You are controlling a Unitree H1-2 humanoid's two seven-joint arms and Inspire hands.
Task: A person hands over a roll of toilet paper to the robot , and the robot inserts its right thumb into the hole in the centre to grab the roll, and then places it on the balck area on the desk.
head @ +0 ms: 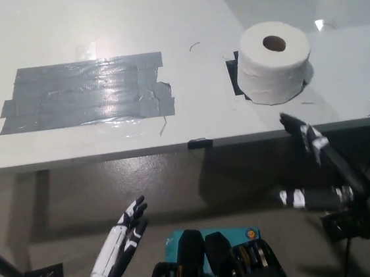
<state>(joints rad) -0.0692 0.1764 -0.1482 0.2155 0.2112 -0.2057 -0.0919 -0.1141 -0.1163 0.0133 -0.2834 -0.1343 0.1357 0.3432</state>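
right hand: black right hand (321, 170) sits below the desk's front edge, near its right end, fingers spread apart, holding nothing; motion-blurred, fine finger pose hard to read
left hand: white left hand (125, 234) rests low, below the front edge toward the left, fingers straight and apart, empty
roll: toilet paper roll (275, 61) stands upright on the desk (191, 12), core hole facing up, near the front edge toward the right end
roll vs black area: roll sits on top of a small black patch (232, 74); only a dark strip shows at the roll's left side, the rest is hidden under it
roll vs right hand: well apart, no contact; roll is up on the surface, hand is off the desk in front of it and slightly toward the right end
step: judged as release done, roll looks placed on the black area; right hand clear of it
progress: looks essentially finished, since the roll is upright, free-standing and nothing touches it
next move: only needs the right hand kept clear of the front edge and of the roll; no new grasp called for
risk: roll is light, a brush from the fingers could tip it or slide it off the patch
other: large grey tape patch (84, 93) on the left half of the desk, near the front edge, well apart from the roll
person: none in view
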